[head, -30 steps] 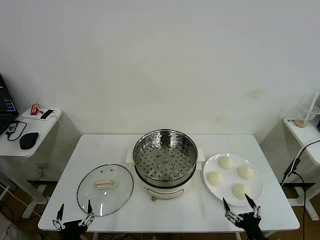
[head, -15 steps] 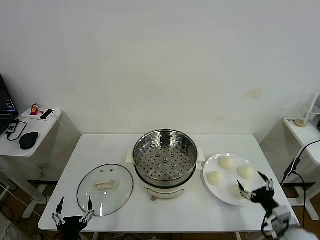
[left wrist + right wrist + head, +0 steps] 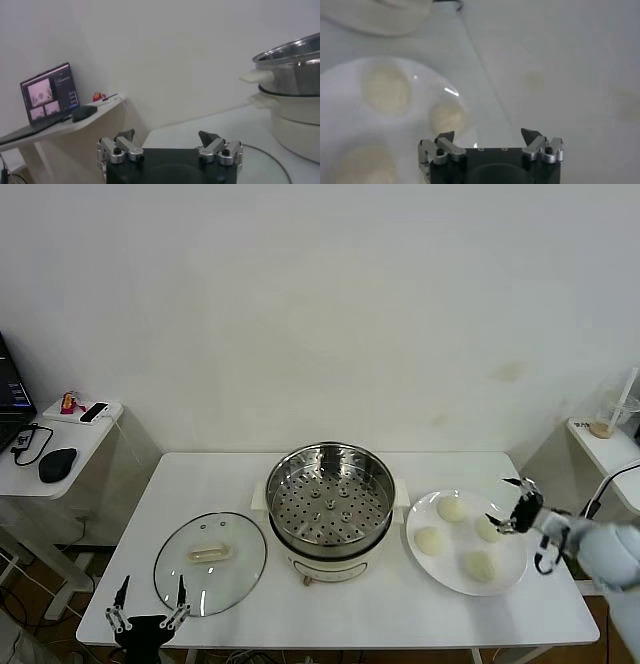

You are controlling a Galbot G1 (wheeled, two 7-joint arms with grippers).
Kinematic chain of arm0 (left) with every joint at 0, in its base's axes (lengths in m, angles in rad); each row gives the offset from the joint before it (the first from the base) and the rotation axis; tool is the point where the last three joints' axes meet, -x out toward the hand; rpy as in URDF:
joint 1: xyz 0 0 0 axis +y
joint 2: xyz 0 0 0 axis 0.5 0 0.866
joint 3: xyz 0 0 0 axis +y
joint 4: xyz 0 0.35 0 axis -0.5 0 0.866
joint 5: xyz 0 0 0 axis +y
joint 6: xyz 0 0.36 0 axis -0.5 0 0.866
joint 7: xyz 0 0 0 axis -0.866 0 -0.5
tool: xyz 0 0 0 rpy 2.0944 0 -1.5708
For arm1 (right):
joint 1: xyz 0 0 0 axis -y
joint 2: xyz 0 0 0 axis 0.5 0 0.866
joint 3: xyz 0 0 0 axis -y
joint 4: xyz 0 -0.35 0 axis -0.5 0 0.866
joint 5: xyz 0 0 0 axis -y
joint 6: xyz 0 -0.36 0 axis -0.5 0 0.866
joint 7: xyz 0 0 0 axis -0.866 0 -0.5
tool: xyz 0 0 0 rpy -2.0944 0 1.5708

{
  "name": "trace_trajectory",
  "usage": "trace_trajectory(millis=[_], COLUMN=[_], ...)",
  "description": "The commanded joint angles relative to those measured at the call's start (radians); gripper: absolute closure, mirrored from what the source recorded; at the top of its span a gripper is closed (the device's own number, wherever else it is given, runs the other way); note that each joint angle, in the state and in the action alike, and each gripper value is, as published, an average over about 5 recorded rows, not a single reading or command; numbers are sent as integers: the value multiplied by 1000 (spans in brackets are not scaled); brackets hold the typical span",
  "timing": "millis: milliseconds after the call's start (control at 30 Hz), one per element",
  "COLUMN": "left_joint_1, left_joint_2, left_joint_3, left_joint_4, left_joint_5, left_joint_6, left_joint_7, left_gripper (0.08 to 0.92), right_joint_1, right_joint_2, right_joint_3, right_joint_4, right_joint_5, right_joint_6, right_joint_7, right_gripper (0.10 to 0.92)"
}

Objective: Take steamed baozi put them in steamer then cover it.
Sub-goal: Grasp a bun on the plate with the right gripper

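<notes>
Several cream-white steamed baozi (image 3: 451, 509) lie on a white plate (image 3: 515, 569) to the right of the steamer (image 3: 330, 499), whose perforated tray is bare. The cover (image 3: 210, 562), clear glass with a cream handle, lies flat on the table to the steamer's left. My right gripper (image 3: 505, 502) hovers open over the plate's right side, beside the rightmost baozi (image 3: 489, 528), holding nothing. In the right wrist view the open right gripper (image 3: 488, 134) has a baozi (image 3: 448, 117) just off one fingertip. My left gripper (image 3: 148, 604) stays open at the front table edge, by the cover.
A side table at the left carries a laptop (image 3: 50, 92), a mouse (image 3: 58, 465) and small items. Another small table (image 3: 605, 446) stands at the right. The steamer wall (image 3: 295, 65) rises well to the right of the left gripper (image 3: 166, 137). A white wall stands behind.
My right gripper has swung back from the front table edge and to the right, over the plate's right side. The left gripper has barely shifted.
</notes>
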Motion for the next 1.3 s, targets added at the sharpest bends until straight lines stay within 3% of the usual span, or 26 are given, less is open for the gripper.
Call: trace_trajectory(millis=[33,633,1300], left_joint_1=[-7,-26,-42], left_joint_2=[-7,-16,-13], left_joint_3=[-15,-32,-43], left_joint_4=[0,10,31], left_joint_5=[17,17,13], left_joint_6=[-2,1,0], left_joint_7=[7,16,19], left_gripper=[177,177,177], right_joint_1=[575,651,641], right_joint_2=[-41,221,318], right_joint_3=[-581,-733,-727], right_joint_4=[-273,-520,-640], right_joint_5=[-69,-57,-127], right_joint_6=[66,90,97], right_joint_7=[-285,-294,-247], right_gripper=[203,203,221])
